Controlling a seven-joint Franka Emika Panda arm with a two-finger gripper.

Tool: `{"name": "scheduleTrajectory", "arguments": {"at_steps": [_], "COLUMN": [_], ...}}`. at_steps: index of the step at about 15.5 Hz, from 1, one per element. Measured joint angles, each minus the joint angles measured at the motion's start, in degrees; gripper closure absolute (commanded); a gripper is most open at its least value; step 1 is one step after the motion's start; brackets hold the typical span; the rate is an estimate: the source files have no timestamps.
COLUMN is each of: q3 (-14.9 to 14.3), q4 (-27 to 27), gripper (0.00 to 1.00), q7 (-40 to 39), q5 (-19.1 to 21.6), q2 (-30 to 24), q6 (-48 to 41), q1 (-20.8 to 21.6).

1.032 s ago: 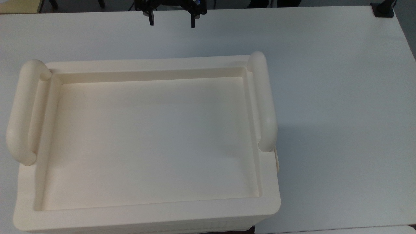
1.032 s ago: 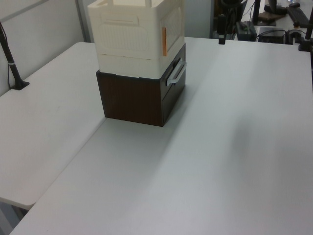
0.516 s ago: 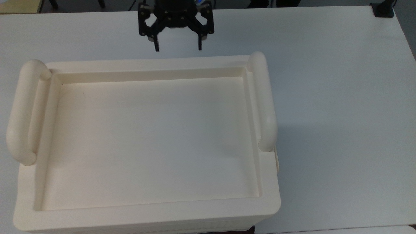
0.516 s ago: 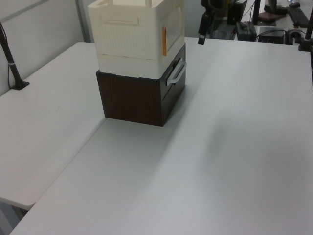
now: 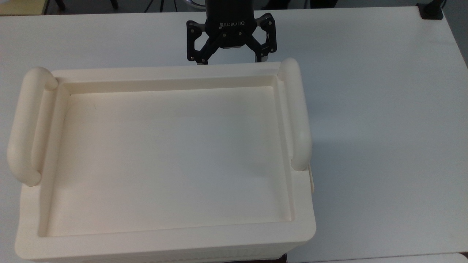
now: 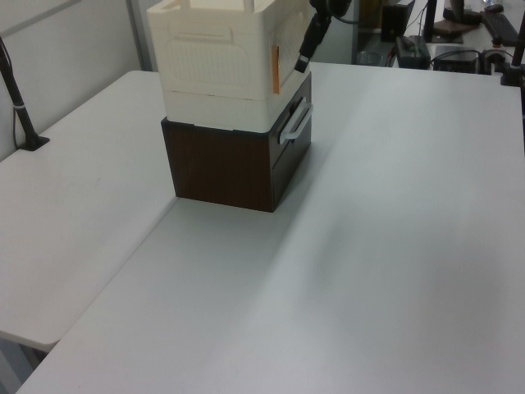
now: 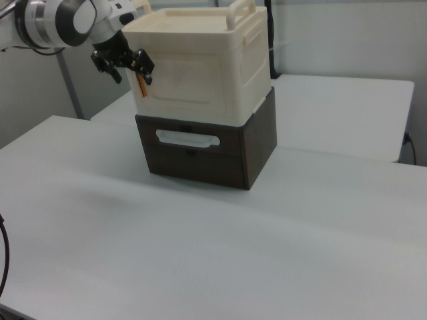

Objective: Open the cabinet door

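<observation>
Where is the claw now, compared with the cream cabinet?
In the top view the claw is at the cabinet's upper edge, toward the top view's right. In the right view it is at the cabinet's left front corner, above the dark brown drawer unit.

Dark brown drawer unit, apparently wood, on white table.

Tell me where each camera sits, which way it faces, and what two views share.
Top view: overhead, looking straight down on the cabinet and white table; the open tool shows at the picture's top edge.
Left view: raised, looking along the table at a cabinet corner; tool beside the cabinet.
Right view: lower, facing the cabinet door; tool and arm at its left.
Left and right views share the dark drawer unit beneath.
</observation>
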Motion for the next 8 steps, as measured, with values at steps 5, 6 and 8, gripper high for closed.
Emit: {"name": "scheduleTrajectory", "arguments": {"at_steps": [5, 6, 8], "q3": [0.0, 0.0, 0.0], "q4": [0.1, 0.1, 0.2], "gripper": [0.16, 0.16, 0.18], "q7": [0.5, 0.5, 0.6], "q5": [0.0, 0.0, 0.0], "q2": [1.1, 1.2, 1.2], "q6": [5.8, 5.9, 6.0], "q1": [0.0, 0.0, 0.1]}}
